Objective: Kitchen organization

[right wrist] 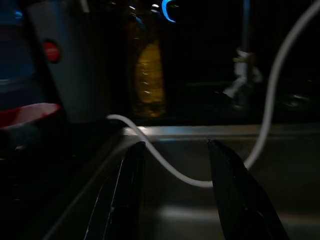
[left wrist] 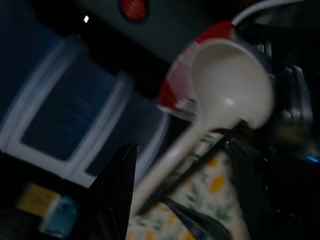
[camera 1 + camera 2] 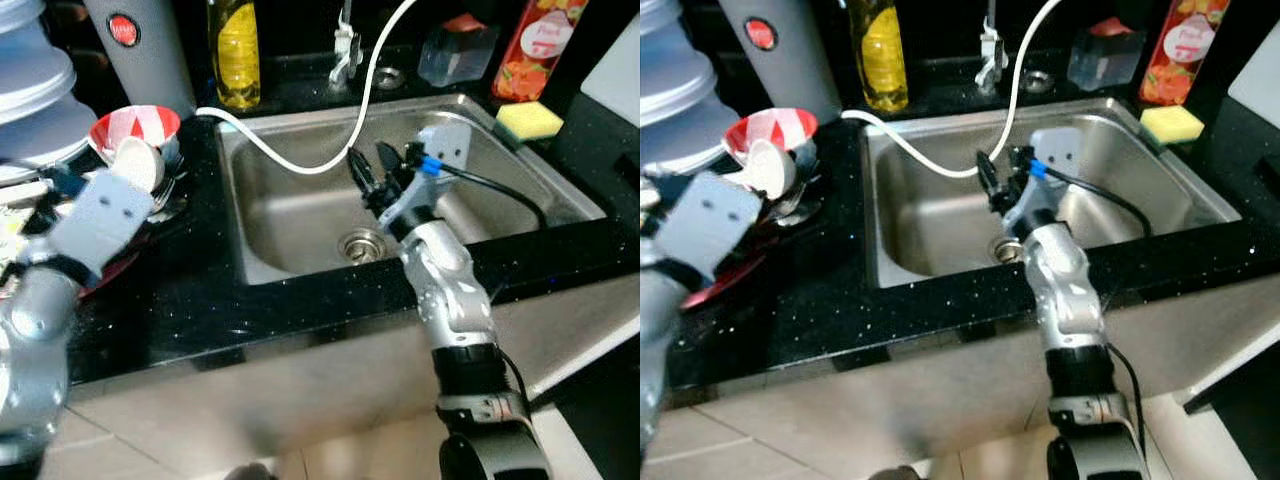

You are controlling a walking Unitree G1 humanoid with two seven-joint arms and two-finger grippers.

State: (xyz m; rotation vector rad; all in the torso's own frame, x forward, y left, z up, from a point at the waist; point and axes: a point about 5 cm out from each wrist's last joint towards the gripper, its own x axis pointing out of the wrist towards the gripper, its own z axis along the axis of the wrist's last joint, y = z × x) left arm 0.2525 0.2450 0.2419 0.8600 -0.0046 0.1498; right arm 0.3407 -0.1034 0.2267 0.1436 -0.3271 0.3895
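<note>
- A black speckled counter (image 3: 200, 300) with a steel sink (image 3: 300, 215) set into it is seen from above, the pale floor in front of it.
- Nearest on the left, the left gripper (image 2: 175, 200) is held low over the dish pile; its arm is bent, with the wrist block over the red plate (image 3: 105, 270).
- A white ladle (image 2: 220, 100) lies between the spread fingers, its bowl against the red-and-white bowl (image 3: 135, 130); whether the handle is actually pinched cannot be told.
- The step is judged to be picking up the ladle: the handle should be gripped well back from its bowl and lifted straight, so the stacked dishes are not dragged.
- The right gripper (image 3: 372, 172) is raised over the sink, fingers parted and empty, just beside the white hose (image 3: 300, 160).
- Farther back stand a yellow bottle (image 3: 238, 55), a grey canister (image 3: 140, 45) and a yellow sponge (image 3: 530, 120).
</note>
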